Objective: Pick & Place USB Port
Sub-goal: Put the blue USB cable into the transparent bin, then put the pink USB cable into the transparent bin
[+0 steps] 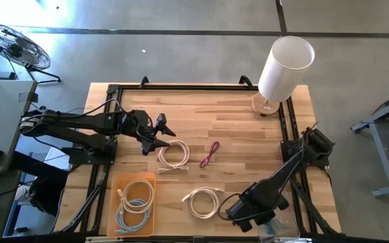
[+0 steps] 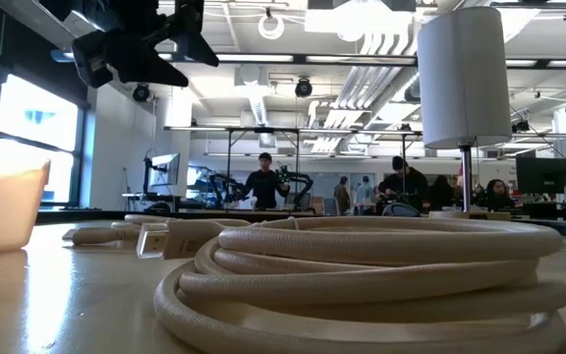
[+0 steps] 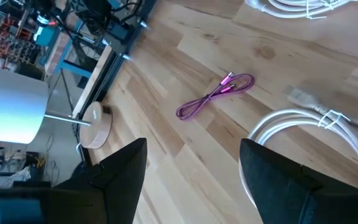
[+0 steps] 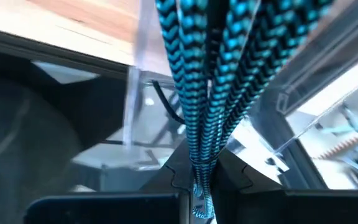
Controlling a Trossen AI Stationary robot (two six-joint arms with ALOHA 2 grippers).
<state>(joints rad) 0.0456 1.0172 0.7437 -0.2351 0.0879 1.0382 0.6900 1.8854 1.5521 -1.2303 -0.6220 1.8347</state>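
Left gripper (image 1: 165,135) hovers spread wide, empty, above white cable coil (image 1: 173,154).
Right gripper (image 4: 199,186) pinches blue braided cable (image 4: 207,81) over clear bin (image 1: 279,228) at table (image 1: 242,128) edge; bare wood surrounds the coil.

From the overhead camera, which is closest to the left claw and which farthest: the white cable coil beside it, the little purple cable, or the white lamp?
Measured from the left gripper in the high view:
1. White cable coil, just beside the gripper, toward the table's middle.
2. Purple cable, farther right, mid-table.
3. White lamp, at the far right corner.
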